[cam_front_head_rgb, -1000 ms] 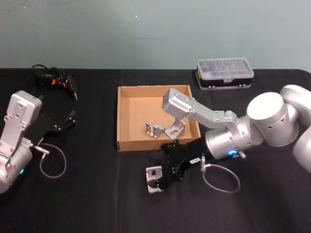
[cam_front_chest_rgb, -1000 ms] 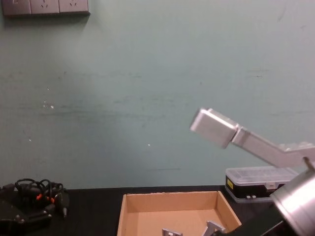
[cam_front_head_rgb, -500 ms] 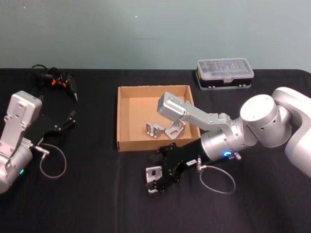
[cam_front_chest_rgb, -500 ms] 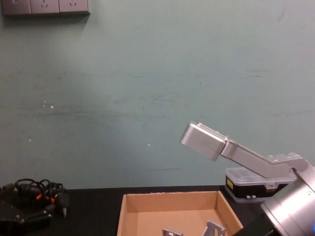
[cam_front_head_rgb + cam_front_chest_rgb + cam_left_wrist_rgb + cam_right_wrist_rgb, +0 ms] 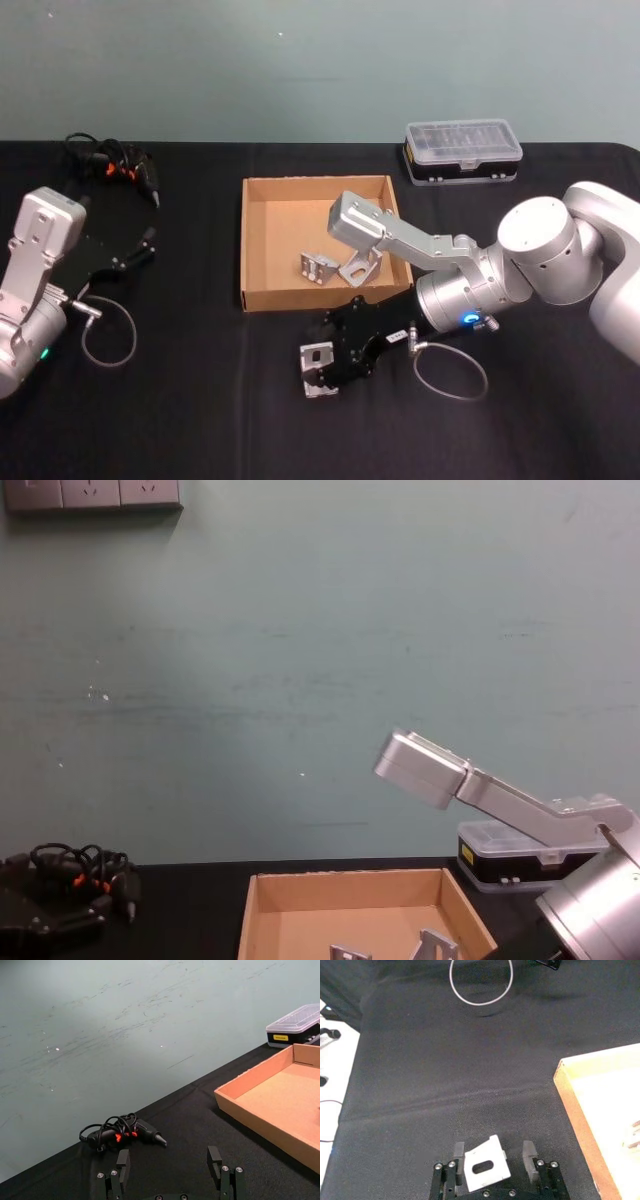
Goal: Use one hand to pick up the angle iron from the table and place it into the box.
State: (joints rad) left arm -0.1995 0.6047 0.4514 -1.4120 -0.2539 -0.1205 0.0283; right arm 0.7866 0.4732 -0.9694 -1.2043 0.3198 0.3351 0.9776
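Observation:
One silver angle iron (image 5: 316, 366) (image 5: 485, 1165) lies on the black table (image 5: 200, 420) in front of the brown box (image 5: 262, 296) (image 5: 345, 888). My right gripper (image 5: 333, 362) (image 5: 492, 1154) is open and low over it, one finger on each side and a small gap at one side. Two more angle irons (image 5: 318, 267) (image 5: 361, 267) rest inside the box. My left gripper (image 5: 146, 244) (image 5: 169, 1160) stays open and idle at the table's left side, holding nothing.
A black case with a clear lid (image 5: 462, 151) (image 5: 510, 852) stands behind the box to the right. A black corded tool (image 5: 115, 168) (image 5: 125, 1132) lies at the back left. Wire loops (image 5: 450, 370) (image 5: 108, 335) hang by each wrist.
My right gripper has come down a little over the loose angle iron, and its fingers straddle it. The iron has not moved, nor has the left arm.

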